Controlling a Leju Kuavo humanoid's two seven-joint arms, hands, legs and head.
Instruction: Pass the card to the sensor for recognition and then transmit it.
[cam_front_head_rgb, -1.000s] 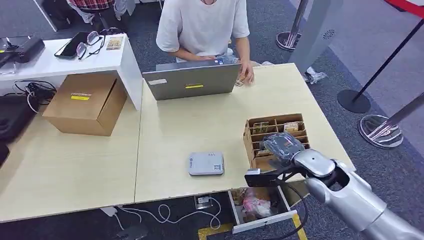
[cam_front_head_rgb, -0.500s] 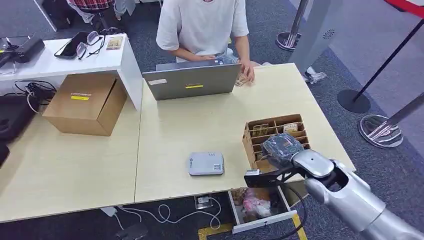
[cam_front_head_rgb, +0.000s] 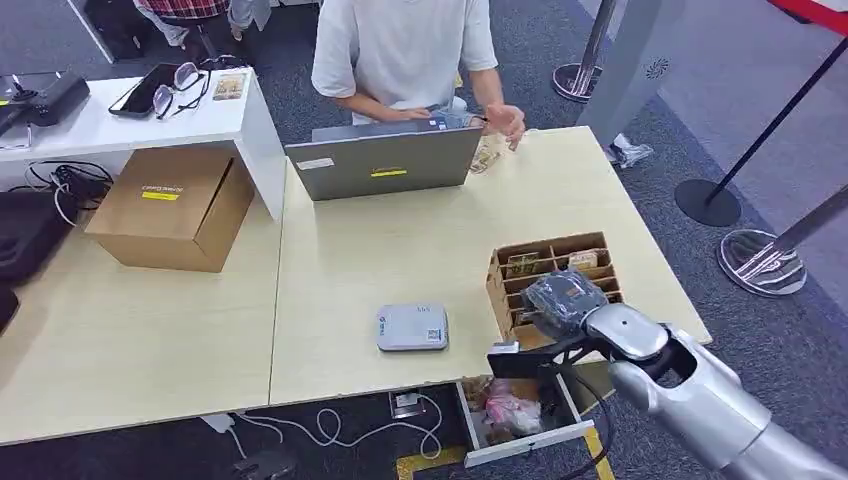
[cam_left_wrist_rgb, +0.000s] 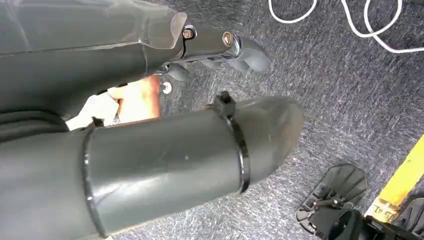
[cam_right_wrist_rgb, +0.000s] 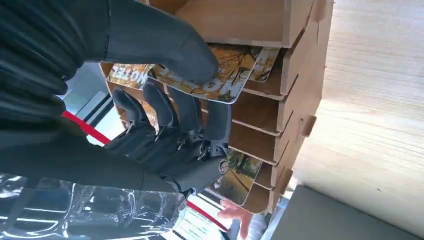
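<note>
I have the right robot hand (cam_front_head_rgb: 562, 302) down in the brown slotted cardboard card box (cam_front_head_rgb: 590, 243) on the right side of the pale wooden worktop (cam_front_head_rgb: 400, 250), its thumb pressed on one side of a printed autumn-leaf hotel card (cam_right_wrist_rgb: 220, 75) and its fingers (cam_right_wrist_rgb: 190, 115) on the other, so I judge it is pinching that card. The card stands tilted on edge in its slot, long axis running along the slot. The small grey square sensor pad (cam_front_head_rgb: 412, 327) sits well apart to the robot's left of the box, and the left robot hand (cam_left_wrist_rgb: 220, 50) hangs over the grey carpet, its state unclear to me.
</note>
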